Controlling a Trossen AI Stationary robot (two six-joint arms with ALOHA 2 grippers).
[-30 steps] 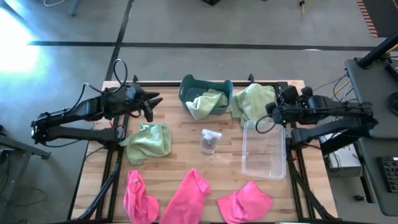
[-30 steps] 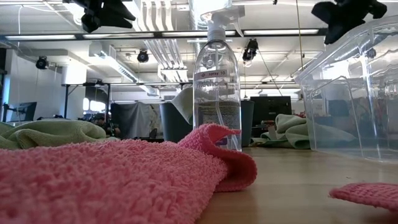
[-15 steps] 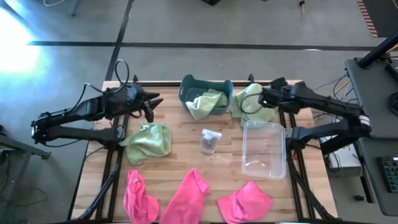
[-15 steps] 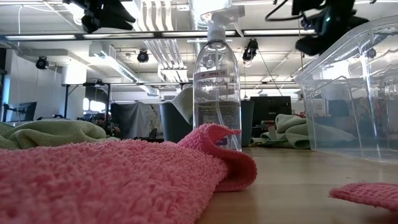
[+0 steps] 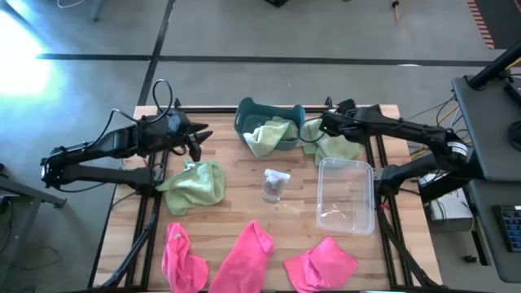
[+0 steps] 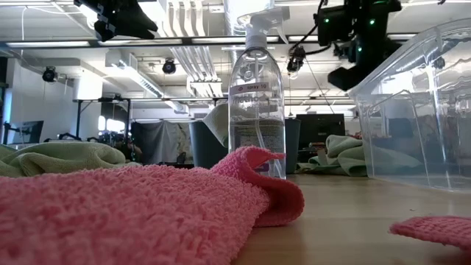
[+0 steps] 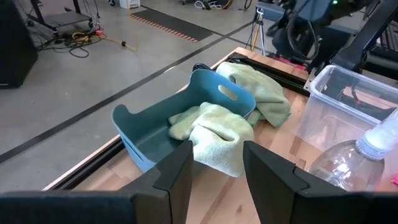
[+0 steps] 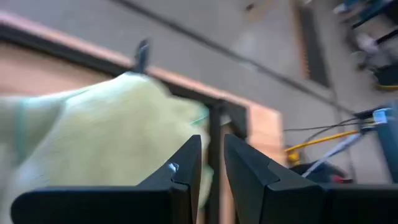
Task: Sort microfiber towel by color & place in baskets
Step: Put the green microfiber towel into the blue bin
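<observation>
Three pink towels lie along the near edge point(image 5: 183, 259), point(image 5: 248, 254), point(image 5: 321, 264). One green towel point(image 5: 194, 185) lies at mid-left. A second point(image 5: 269, 134) hangs over the near rim of the teal basket point(image 5: 248, 114). A third point(image 5: 335, 137) lies crumpled between that basket and the table's far right corner. The clear basket point(image 5: 346, 195) stands on the right. My right gripper point(image 5: 320, 127) hovers narrowly open above the third green towel point(image 8: 112, 137). My left gripper point(image 5: 201, 141) waits open in the air, left of the teal basket point(image 7: 155, 118).
A clear spray bottle point(image 5: 275, 185) stands mid-table between the left green towel and the clear basket. Black frame rails run along the table's far, left and right edges. Bare wood shows between the bottle and the pink towels.
My right arm has swung from above the clear basket's far end toward the table's left and far edge. It has dropped a little and now reaches over the green towel beside the teal basket. No towel has moved.
</observation>
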